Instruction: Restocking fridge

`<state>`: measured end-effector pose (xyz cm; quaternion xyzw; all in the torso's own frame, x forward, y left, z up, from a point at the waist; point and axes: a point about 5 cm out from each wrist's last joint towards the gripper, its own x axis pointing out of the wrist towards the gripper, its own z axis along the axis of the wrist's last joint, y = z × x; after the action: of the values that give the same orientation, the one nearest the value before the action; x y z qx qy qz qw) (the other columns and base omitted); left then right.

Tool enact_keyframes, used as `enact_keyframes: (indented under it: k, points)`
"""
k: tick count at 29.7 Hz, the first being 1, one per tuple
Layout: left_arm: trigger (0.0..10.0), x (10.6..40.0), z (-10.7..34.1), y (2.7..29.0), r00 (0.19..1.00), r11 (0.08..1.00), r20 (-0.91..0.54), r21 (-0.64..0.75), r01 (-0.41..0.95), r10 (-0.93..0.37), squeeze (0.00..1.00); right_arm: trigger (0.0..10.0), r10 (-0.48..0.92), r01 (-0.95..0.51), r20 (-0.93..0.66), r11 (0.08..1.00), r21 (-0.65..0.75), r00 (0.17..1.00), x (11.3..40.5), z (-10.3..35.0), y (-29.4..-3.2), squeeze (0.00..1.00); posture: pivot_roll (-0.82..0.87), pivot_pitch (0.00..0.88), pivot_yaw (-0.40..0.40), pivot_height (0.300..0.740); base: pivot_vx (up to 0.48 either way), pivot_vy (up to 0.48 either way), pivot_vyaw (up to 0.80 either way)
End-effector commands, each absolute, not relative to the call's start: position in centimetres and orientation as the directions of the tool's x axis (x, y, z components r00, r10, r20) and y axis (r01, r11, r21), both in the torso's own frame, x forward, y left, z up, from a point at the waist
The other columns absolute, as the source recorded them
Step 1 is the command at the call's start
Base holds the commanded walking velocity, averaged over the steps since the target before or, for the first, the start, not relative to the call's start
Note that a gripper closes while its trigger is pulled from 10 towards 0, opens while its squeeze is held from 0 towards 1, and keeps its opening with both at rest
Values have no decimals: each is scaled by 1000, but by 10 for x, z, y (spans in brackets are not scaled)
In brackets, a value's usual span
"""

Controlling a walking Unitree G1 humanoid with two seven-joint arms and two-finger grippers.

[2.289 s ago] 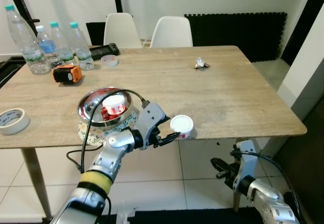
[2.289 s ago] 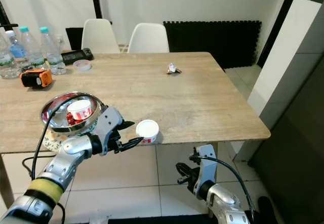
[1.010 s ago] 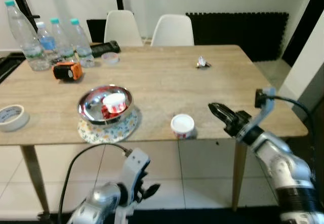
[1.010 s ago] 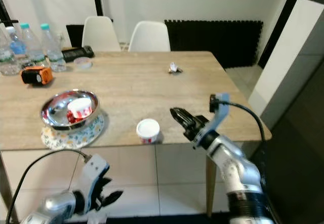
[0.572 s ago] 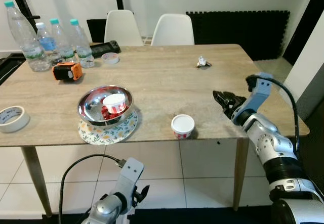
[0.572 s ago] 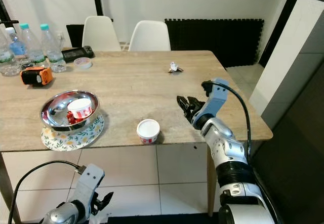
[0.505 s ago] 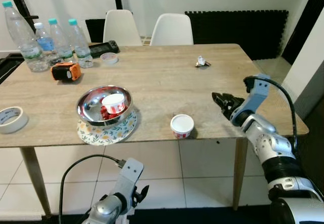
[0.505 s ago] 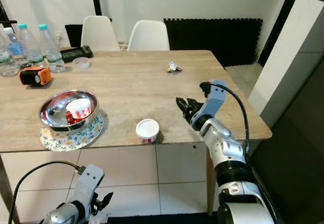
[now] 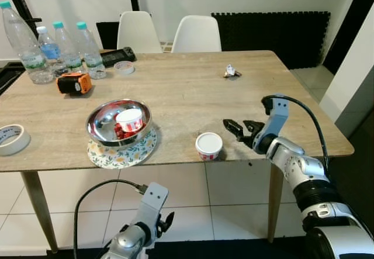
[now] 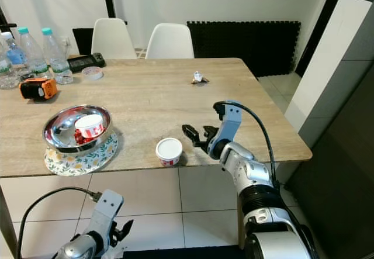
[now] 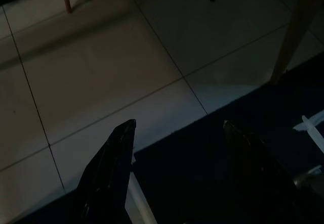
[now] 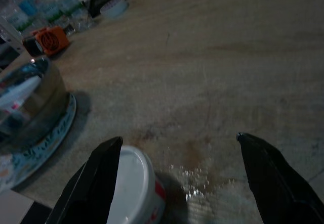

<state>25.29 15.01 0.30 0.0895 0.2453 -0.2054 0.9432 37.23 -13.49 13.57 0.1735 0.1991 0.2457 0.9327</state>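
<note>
Wooden counter (image 9: pixel 175 89) up front: a steel bowl (image 9: pixel 117 122) on a floral plate holds one white tub. A second tub (image 9: pixel 208 145) stands upright near the front edge, lid up. Right end effector (image 9: pixel 232 125) hovers just beside it, fingers spread and pointing at it; left end effector (image 11: pixel 174 133) hangs released over the floor.

A small white cup (image 9: pixel 209 146) with red print on its side and a flat white lid is stood upright, just ahead of the right gripper (image 9: pixel 232 126), whose fingers are spread and not touching it. A second, similar cup (image 9: pixel 130 120) is tilted inside a steel bowl (image 9: pixel 100 118), well beyond the first from that gripper.
</note>
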Motion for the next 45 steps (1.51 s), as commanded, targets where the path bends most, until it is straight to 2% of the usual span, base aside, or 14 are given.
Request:
enact_keyframes:
  k: [1, 13, 21, 35, 36, 37, 38, 39, 40, 41, 42, 43, 44, 45]
  points:
    - [10000, 250, -1, 149, 794, 905, -508, 65, 420, -332, 0, 10000, 528, -385, -332, 827, 409, 782, 368, 126, -135, 0, -28, 38, -22, 740, 0, 0, 0]
    - [10000, 251, -4, 149, 806, 916, -496, 50, 397, -322, 0, 10000, 575, -419, -419, 810, 411, 703, 359, 103, -116, 0, -25, 42, -24, 740, 0, 0, 0]
    - [10000, 253, -4, 148, 809, 917, -490, 48, 397, -325, 0, 10000, 583, -417, -421, 804, 424, 695, 362, 103, -106, 0, -22, 43, -23, 740, 0, 0, 0]
    - [10000, 255, -4, 149, 815, 923, -486, 41, 382, -316, 0, 10000, 549, -339, -414, 809, 479, 726, 370, 109, -109, 0, -26, 54, -32, 740, 0, 0, 0]
    - [10000, 255, -4, 149, 815, 923, -486, 41, 383, -316, 0, 9686, 544, -330, -415, 811, 483, 729, 370, 108, -110, 0, -25, 53, -34, 740, 0, 0, 0]
    - [10000, 255, -4, 149, 814, 923, -487, 40, 383, -317, 0, 5451, 541, -320, -417, 811, 490, 730, 370, 108, -110, 0, -25, 54, -34, 740, 0, 0, 0]
    - [10000, 255, -4, 149, 814, 923, -487, 40, 383, -317, 0, 5451, 541, -320, -417, 811, 490, 730, 370, 108, -110, 0, -25, 54, -34, 740, 0, 0, 0]
    - [10000, 255, -4, 149, 814, 923, -487, 40, 383, -317, 0, 3765, 541, -314, -418, 809, 497, 730, 370, 107, -111, 0, -25, 51, -36, 740, 0, 0, 0]
    - [10000, 255, -4, 149, 814, 923, -487, 40, 383, -317, 0, 3765, 541, -314, -418, 809, 497, 730, 370, 107, -111, 0, -25, 51, -36, 740, 0, 0, 0]
    - [10000, 256, -4, 148, 814, 923, -487, 38, 382, -317, 0, 3059, 545, -311, -423, 805, 505, 724, 369, 106, -111, 0, -26, 58, -39, 740, 0, 0, 0]
    - [10000, 256, -4, 148, 814, 923, -487, 38, 382, -317, 0, 3059, 545, -311, -423, 805, 505, 724, 369, 106, -111, 0, -26, 58, -39, 740, 0, 0, 0]
    - [10000, 256, -4, 148, 814, 923, -487, 37, 382, -317, 0, 3765, 547, -311, -425, 804, 507, 722, 369, 105, -110, 0, -26, 58, -39, 740, 0, 0, 0]
    - [10000, 256, -4, 148, 814, 923, -487, 37, 382, -317, 0, 3765, 547, -311, -425, 804, 507, 722, 369, 105, -110, 0, -26, 58, -39, 740, 0, 0, 0]
    - [10000, 257, -4, 148, 813, 923, -487, 37, 383, -318, 0, 5059, 548, -310, -428, 803, 509, 718, 369, 105, -110, 0, -27, 57, -40, 740, 0, 0, 0]
